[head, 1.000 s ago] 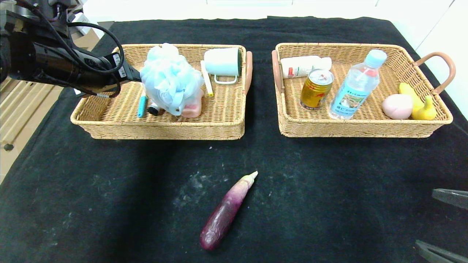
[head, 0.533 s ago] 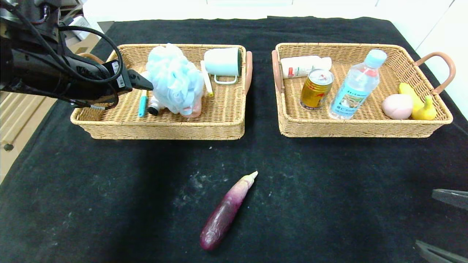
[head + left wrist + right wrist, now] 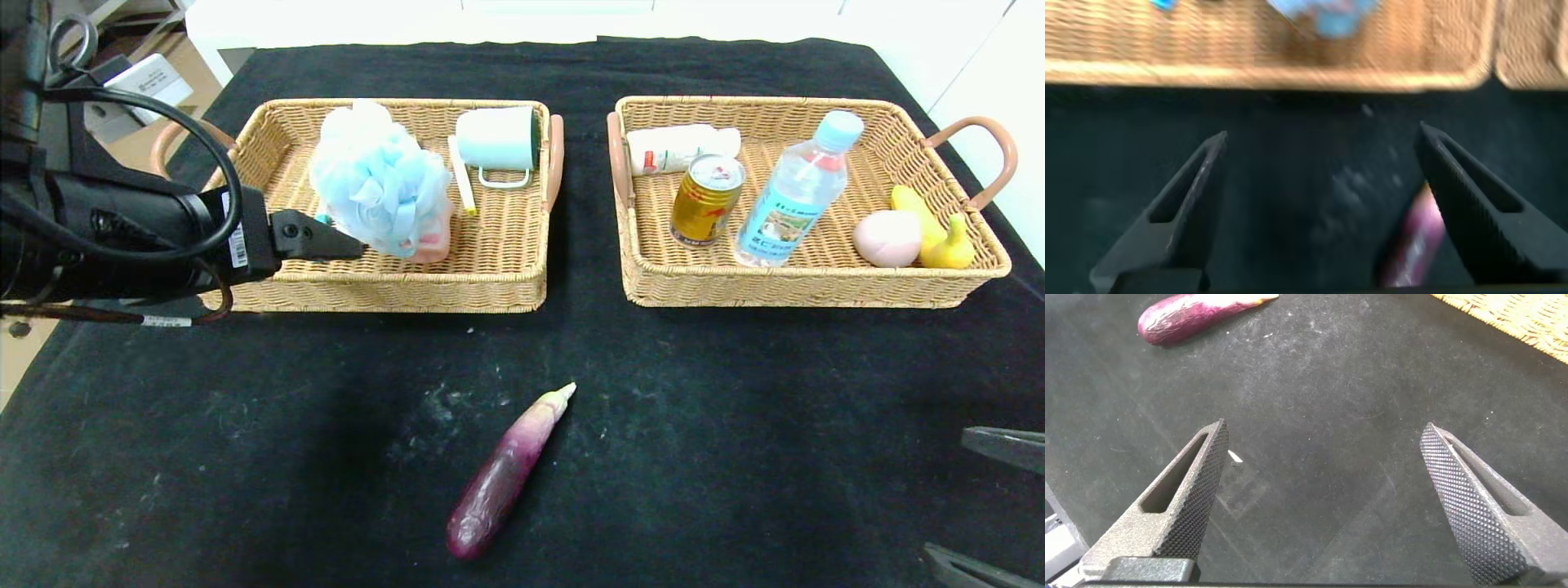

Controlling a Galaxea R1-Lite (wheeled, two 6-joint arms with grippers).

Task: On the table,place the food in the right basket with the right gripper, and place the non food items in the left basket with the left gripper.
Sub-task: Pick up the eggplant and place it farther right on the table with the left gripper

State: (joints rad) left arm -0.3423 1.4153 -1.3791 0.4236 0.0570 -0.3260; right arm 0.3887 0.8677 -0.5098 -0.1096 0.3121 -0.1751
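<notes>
Black cloth covers the desk [image 3: 245, 457] I'm working over, with both wicker trays side by side at the far edge. My left basket [image 3: 506, 269] already holds the blue bath pouf [image 3: 377, 181]; the right basket [image 3: 816, 286] has the can [image 3: 706, 198], bottle [image 3: 796, 192], peach [image 3: 887, 238] and banana [image 3: 939, 229]. Only the eggplant [image 3: 504, 474] lies loose near me, so it looks like the right gripper's [image 3: 1327, 502] job; it waits low, jaws spread. Since a second ago my left gripper [image 3: 1323, 204] has let go of the pouf and pulled back, jaws wide, empty.
</notes>
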